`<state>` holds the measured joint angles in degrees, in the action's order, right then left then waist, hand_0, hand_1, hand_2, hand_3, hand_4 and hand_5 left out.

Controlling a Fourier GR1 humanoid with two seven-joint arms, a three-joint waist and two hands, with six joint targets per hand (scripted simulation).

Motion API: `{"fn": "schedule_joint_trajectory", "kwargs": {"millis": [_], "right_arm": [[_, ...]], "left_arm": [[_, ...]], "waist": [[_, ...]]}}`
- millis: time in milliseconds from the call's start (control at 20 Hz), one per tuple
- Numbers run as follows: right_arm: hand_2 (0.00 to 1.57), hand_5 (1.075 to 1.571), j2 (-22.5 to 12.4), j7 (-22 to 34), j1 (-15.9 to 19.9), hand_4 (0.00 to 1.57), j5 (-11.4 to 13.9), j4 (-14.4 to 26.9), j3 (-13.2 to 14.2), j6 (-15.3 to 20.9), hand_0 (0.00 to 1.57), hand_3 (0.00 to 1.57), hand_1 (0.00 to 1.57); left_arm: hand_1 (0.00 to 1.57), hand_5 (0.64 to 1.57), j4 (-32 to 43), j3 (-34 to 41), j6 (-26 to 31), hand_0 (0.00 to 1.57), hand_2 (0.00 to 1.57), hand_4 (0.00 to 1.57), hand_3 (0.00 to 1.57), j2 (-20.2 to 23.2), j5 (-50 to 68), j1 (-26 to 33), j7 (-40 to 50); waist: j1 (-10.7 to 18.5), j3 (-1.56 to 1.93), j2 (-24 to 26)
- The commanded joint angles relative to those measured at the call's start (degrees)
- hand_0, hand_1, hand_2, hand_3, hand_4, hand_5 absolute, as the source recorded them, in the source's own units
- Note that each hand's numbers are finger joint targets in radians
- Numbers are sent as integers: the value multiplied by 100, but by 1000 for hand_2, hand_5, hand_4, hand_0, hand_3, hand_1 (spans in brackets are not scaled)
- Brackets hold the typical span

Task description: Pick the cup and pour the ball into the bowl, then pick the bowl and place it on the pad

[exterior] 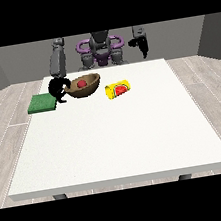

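White table (117,142) fills my view. Pouring is done: ball (82,83) sits in bowl (84,86), cup (118,89) lies tipped at its right. Hand at the view's left (58,88) curls on the bowl's rim; placing on pad (42,103) remains. Hand at the view's right (140,45) hangs far back, fingers unclear.

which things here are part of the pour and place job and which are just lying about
Part of the job:
- brown bowl, tilted, held at its rim by the hand at the view's left
- red ball, inside the bowl
- yellow cup, lying on its side
- green pad

Just there:
- white table
- hand at the view's right, raised, holding nothing
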<state>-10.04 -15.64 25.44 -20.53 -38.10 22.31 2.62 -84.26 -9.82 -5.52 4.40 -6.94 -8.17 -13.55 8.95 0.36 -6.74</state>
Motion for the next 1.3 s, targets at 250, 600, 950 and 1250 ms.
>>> {"fn": "schedule_joint_trajectory", "kwargs": {"millis": [250, 600, 950, 1250], "right_arm": [[1571, 1489, -1347, 1141, 271, 938, 43, -86, 65, 10, 1571, 1113, 1571], [1571, 1494, -1529, 1474, 63, 956, -52, -304, -30, -198, 1571, 1155, 1571], [1571, 1502, -2210, 986, 177, 953, -509, 468, 602, -812, 1571, 871, 1571], [1571, 1510, -2412, 553, 338, 841, -578, 1046, 753, -994, 1551, 780, 1551]], "left_arm": [[0, 1357, 367, 264, 53, 0, 0, 1159, 0, 28, 71, 178, -110], [0, 1349, 885, 80, -312, 0, 0, 1171, 0, -375, -313, 352, -535], [0, 1345, 596, 21, -180, 0, 0, 1177, 0, -431, -250, 171, -753], [0, 1357, 330, -56, -11, 0, 0, 1169, 0, -269, -162, 209, -895]], "waist": [[-441, -36, 296], [-682, -37, 430], [-273, -32, -236], [-89, -31, -625]]}}
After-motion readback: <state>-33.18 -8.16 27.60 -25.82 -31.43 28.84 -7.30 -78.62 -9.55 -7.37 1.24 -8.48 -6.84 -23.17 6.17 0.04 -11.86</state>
